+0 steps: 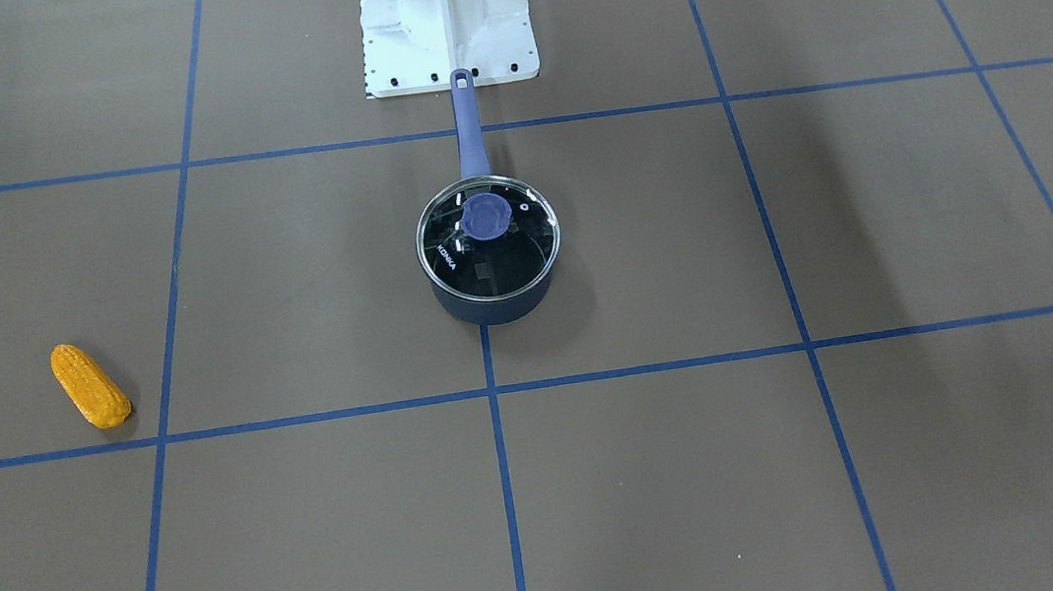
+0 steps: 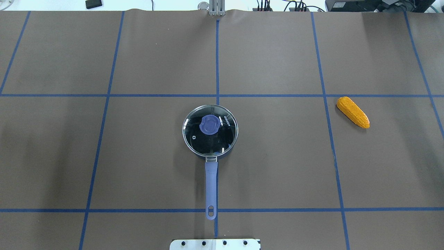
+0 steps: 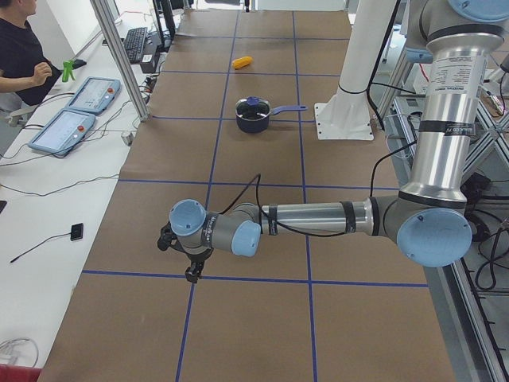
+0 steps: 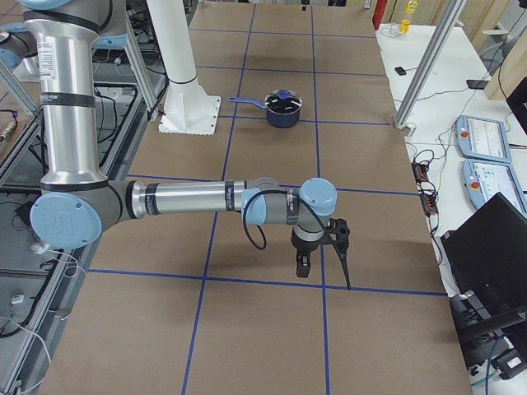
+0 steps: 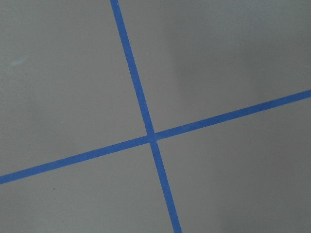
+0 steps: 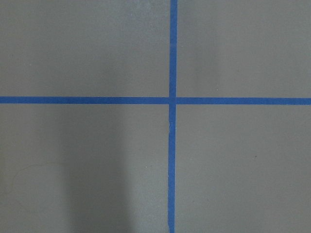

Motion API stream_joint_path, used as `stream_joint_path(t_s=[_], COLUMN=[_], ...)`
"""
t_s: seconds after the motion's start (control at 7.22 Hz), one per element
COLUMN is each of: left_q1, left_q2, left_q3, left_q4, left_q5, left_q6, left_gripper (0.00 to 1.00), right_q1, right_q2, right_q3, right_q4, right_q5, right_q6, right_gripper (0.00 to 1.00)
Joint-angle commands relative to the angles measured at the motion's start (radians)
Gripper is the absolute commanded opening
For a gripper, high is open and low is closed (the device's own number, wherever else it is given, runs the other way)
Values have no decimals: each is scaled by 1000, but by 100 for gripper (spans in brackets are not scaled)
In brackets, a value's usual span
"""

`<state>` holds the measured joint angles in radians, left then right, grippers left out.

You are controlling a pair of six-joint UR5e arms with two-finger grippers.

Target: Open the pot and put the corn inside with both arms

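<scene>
The dark navy pot (image 1: 488, 308) stands at the table's middle with its clear glass lid (image 1: 474, 267) on it, and its blue handle (image 1: 468, 129) points at the robot base. It also shows in the overhead view (image 2: 210, 152). The yellow-orange corn (image 2: 353, 111) lies on the robot's right side, well away from the pot; it also shows in the front-facing view (image 1: 90, 385). My left gripper (image 3: 181, 256) hangs low over the table, far from the pot. My right gripper (image 4: 323, 249) does the same at the other end. I cannot tell whether either is open or shut. Both wrist views show only taped table.
The white robot base (image 1: 446, 27) stands just behind the pot's handle. Blue tape lines (image 2: 217, 95) mark a grid on the brown table. A person (image 3: 17, 48) and control pendants (image 3: 67, 127) are at a side bench.
</scene>
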<state>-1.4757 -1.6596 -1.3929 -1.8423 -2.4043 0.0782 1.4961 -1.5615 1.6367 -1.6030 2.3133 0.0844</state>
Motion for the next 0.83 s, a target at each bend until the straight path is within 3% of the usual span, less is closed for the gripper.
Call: stream_joint_path(t_s=[0.0, 0.42, 0.55, 0.69], left_q1=[1, 5, 5, 6], left_q2=[0, -5, -6, -6], left_q3=[0, -6, -8, -8], left_q4=[0, 3, 3, 3], left_q5=[1, -3, -3, -3], left_q6=[0, -2, -2, -2], left_gripper=[99, 99, 99, 99], right_q1=[0, -46, -130, -223], right_q2=[15, 72, 81, 96], right_q3=[3, 46, 61, 68], right_q4=[0, 46, 181, 219], right_q5=[-3, 0, -9, -27], right_q6=[2, 2, 53, 128], right_gripper=[100, 100, 100, 100])
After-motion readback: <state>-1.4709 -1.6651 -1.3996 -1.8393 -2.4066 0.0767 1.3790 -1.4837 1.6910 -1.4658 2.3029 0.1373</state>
